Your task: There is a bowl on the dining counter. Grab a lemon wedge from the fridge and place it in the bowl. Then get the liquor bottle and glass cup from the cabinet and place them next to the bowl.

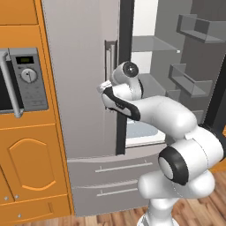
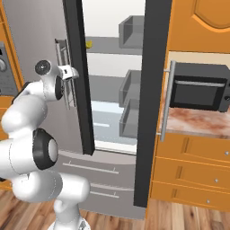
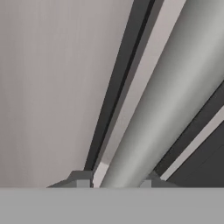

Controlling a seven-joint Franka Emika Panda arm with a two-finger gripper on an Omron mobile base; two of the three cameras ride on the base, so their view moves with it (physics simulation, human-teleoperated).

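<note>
Between my fingertips (image 3: 83, 182) ran the left fridge door's handle (image 3: 162, 100); my gripper (image 3: 114, 183) had closed most of the way around that bar. I judged a steady outward pull best. Beyond my hand, something yellow (image 2: 89, 44), possibly the lemon wedge, sat on an upper fridge shelf (image 2: 105, 45). I could read no writing.

The white robot arm with dark joints (image 1: 176, 145) bends up from its base and reaches forward at chest height. Its end effector (image 3: 113, 183) has both small dark finger tips (image 3: 83, 180) pressed close on a grey round bar.
</note>
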